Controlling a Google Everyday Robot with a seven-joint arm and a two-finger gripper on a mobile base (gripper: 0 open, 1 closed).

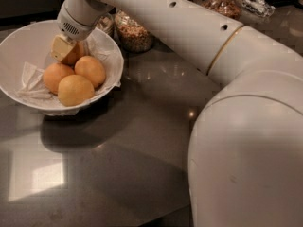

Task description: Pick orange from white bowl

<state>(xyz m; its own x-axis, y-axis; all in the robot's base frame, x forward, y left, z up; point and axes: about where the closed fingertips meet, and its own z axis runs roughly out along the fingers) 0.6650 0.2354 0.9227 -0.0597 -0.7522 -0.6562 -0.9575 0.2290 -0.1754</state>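
Dark glossy countertop (118, 150) filled most of the shot, with some light reflecting off it in a pale patch at lower left. On the left side sat the white bowl (14, 37), wide and deep, lined with crumpled paper (31, 82) that stuck out a bit over the front rim. Four fruits were in there. Three of them were bunched toward the front: left fruit (57, 75), right fruit (90, 70) and front fruit (75, 90), all touching each other.

The orange (76, 56) was the one at the back of the bowl, just behind that bunch. The gripper (64, 50) was down inside the bowl right up against it, a pale yellowish part pressed on the orange's left side. Honestly couldn't tell whether it was clamped on the orange or only resting against it, since the wrist hid the rest.

The white arm (180, 27) came in from the upper right, over a glass jar (133, 32) of grains just behind the bowl. A second jar (222, 4) stood further back, and the arm's big rounded shell (251, 150) filled the lower right
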